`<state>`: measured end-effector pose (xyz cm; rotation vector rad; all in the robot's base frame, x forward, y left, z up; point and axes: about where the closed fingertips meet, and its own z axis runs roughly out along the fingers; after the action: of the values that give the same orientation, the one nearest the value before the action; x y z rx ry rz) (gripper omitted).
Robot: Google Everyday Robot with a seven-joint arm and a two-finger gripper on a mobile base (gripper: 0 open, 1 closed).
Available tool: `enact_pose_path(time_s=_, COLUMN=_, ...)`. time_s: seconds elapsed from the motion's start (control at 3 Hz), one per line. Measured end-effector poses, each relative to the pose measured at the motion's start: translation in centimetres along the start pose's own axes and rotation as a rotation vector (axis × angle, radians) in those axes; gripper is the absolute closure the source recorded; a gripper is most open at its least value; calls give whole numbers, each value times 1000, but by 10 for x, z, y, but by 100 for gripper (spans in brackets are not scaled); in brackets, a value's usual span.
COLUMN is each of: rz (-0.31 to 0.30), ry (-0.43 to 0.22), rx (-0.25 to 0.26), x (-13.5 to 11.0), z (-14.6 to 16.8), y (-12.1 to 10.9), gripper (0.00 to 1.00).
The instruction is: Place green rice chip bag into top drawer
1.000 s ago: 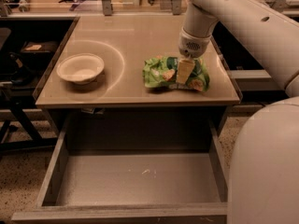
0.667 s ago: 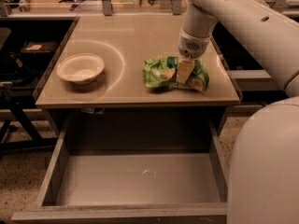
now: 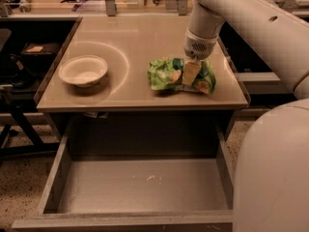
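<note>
The green rice chip bag (image 3: pixel 166 74) lies crumpled on the tabletop near its front right. My gripper (image 3: pixel 191 77) comes down on the middle of the bag from above. One pale finger (image 3: pixel 190 71) shows in front of the bag, and the bag bunches around it; the other finger is hidden behind. The bag still rests on the table. The top drawer (image 3: pixel 140 185) is pulled open below the table's front edge, and its grey floor holds nothing but a small white speck.
A white bowl (image 3: pixel 83 70) stands on the left of the tabletop (image 3: pixel 130 37). My arm's large white body (image 3: pixel 270 168) fills the lower right, beside the drawer's right wall. Dark shelves and chair legs stand to the left.
</note>
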<state>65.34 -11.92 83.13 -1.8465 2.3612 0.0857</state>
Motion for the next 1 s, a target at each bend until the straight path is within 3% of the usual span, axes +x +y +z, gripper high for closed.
enact_pose_path(time_s=0.33, rz=10, ry=-50, rx=11, x=14, z=-13, y=19, gripper=100)
enact_pose_path(time_s=1.0, rz=50, ry=-147, rx=80, x=65, z=-34, y=91, gripper=100)
